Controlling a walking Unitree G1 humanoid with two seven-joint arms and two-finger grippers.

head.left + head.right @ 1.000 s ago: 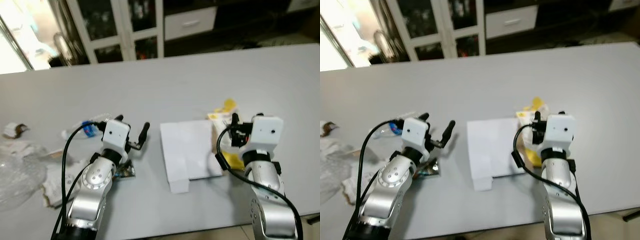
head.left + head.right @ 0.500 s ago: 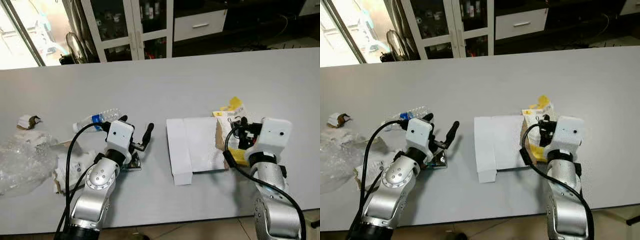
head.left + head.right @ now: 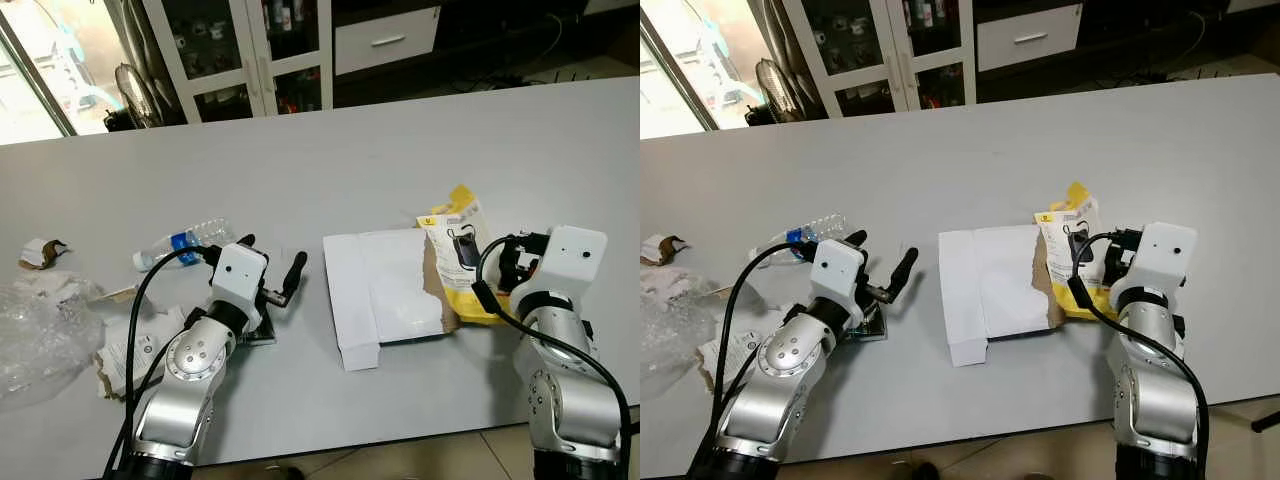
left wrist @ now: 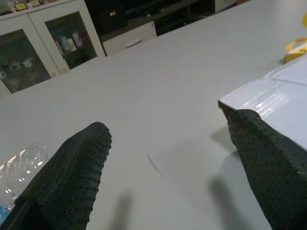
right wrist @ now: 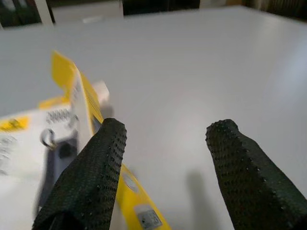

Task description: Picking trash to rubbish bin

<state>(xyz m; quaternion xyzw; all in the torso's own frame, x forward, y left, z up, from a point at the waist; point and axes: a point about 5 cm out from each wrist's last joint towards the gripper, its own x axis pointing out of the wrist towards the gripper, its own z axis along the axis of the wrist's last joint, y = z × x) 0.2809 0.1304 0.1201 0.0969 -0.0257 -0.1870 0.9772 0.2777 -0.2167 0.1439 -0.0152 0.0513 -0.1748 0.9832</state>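
A yellow packet (image 3: 458,252) lies on the grey table (image 3: 400,150), its edge resting on a flattened white cardboard box (image 3: 385,290). My right gripper (image 3: 515,257) sits just right of the packet, open and holding nothing; in the right wrist view the packet (image 5: 72,96) lies beside one finger (image 5: 91,177). My left gripper (image 3: 271,254) hovers open left of the box, above a small foil wrapper (image 3: 262,332). A clear plastic bottle (image 3: 185,243) with a blue label lies behind it. In the left wrist view the box corner (image 4: 278,96) is near one finger (image 4: 268,158).
Crumpled plastic film (image 3: 40,340) and torn paper (image 3: 125,350) lie at the left. A small paper scrap (image 3: 38,252) sits near the left edge. White glass-door cabinets (image 3: 230,50) stand beyond the table's far edge. The table's near edge runs under my arms.
The camera view has shifted and sharpened. My right gripper has drawn back to the right, uncovering more of the yellow packet. The left arm keeps its pose.
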